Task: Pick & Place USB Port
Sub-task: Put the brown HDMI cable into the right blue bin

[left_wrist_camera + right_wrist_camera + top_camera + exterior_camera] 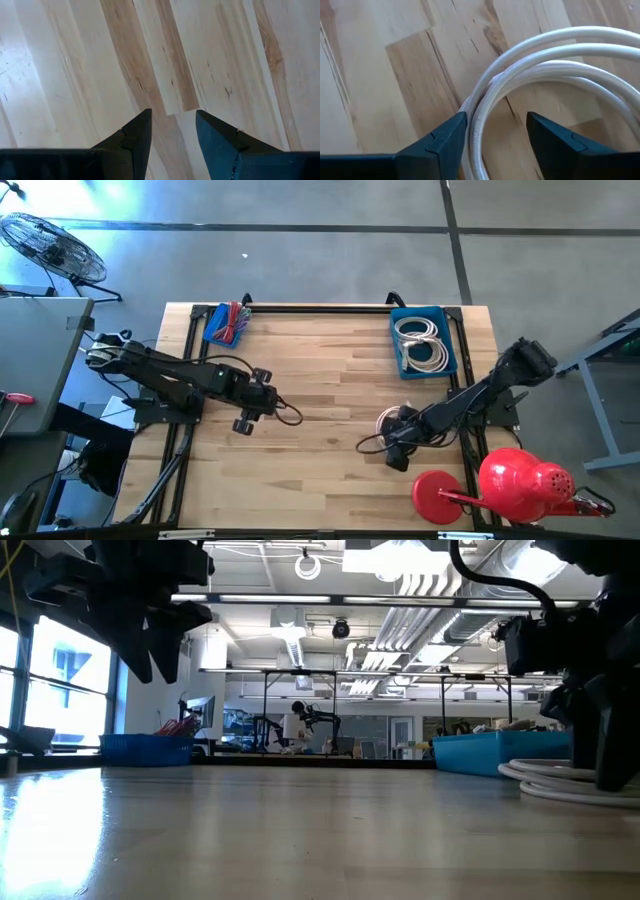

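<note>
While our right gripper (495,132) sits low over the right half of the wooden table (330,370), its two dark fingers (445,142) stand apart on either side of a coiled white cable (540,60) that lies flat on the boards. The right wrist view shows the coil's bend passing between the fingers, with one strand running just beside the inner face of one finger; we cannot tell whether either finger actually presses on it, and the cable rests on the wood rather than being lifted. In the low view the same coil (560,780) lies on the table surface at the foot of that gripper.

Our left gripper (172,135) hangs over the left-centre of the table with its jaws partly open and nothing between them; only bare planks show below its fingertips (142,125).

At the table's far edge we see a blue bin (445,340) on the right holding more white cable coils (420,345), and a smaller blue tray (215,325) on the left holding a bundle of red and multicoloured wires (234,320). A red lamp-like object (520,480) with a round base sits at the near right corner.
</note>
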{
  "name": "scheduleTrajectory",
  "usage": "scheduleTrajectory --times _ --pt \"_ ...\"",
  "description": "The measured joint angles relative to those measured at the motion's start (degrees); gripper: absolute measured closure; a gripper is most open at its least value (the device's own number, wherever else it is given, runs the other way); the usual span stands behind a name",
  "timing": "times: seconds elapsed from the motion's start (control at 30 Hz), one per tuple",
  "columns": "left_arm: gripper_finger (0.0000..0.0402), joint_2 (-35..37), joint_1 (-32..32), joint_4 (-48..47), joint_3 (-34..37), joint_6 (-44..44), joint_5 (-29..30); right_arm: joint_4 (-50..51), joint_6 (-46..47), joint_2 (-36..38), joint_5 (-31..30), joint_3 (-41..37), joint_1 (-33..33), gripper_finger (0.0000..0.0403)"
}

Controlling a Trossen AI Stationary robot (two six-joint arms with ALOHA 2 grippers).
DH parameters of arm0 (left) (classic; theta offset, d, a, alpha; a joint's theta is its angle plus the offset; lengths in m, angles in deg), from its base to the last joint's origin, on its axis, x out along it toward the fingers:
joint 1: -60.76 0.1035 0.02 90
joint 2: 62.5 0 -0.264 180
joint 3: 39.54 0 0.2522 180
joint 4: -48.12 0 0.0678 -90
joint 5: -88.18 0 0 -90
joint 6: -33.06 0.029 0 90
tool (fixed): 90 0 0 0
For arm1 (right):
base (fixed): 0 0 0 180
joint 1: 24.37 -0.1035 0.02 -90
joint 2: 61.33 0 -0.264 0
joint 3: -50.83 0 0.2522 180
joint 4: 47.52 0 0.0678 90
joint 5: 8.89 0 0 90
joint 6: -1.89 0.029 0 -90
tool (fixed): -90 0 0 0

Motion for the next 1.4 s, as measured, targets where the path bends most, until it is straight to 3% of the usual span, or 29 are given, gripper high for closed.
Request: scheduleTrajectory --times 0.1,0.2,0.43,0.67,0.83,0.93,1.1,1.2,1.4 --pt "0.0254 0.0 0.0 -0.1 0.0 -0.8 0.0 0.1 -0.1 -0.7 -1.0 0.0 0.0 0.0205" --pt "0.0254 0.0 0.0 -0.1 0.0 -3.5 0.0 0.0 -0.2 -1.0 -1.0 0.0 0.0 0.0236" --pt "0.0254 0.0 0.1 2.3 0.0 -11.7 -0.2 -1.1 -4.8 -1.1 -3.5 -0.1 0.0 0.0385" --pt "0.0254 0.0 0.2 9.2 0.0 -13.3 0.0 -2.7 -7.3 -1.3 -7.0 0.8 0.1 0.0390" --pt "0.0254 0.0 0.2 17.2 0.0 -13.1 3.5 -1.4 -11.0 -1.5 -8.4 4.4 0.1 0.0390" --pt "0.0254 0.0 0.2 24.0 0.0 -10.3 9.8 -0.9 -13.9 -1.5 -11.0 7.0 0.1 0.0394" --pt "0.0254 0.3 0.3 28.6 0.0 0.8 11.7 -0.1 -17.6 -1.4 -12.6 9.9 0.1 0.0394" --pt "0.0254 1.9 0.5 29.5 -0.1 6.0 9.1 0.4 -18.8 -1.4 -12.7 10.9 0.1 0.0394" --pt "0.0254 2.2 0.5 31.3 0.0 6.4 -2.1 0.9 -19.5 -1.3 -13.3 11.2 0.1 0.0395"
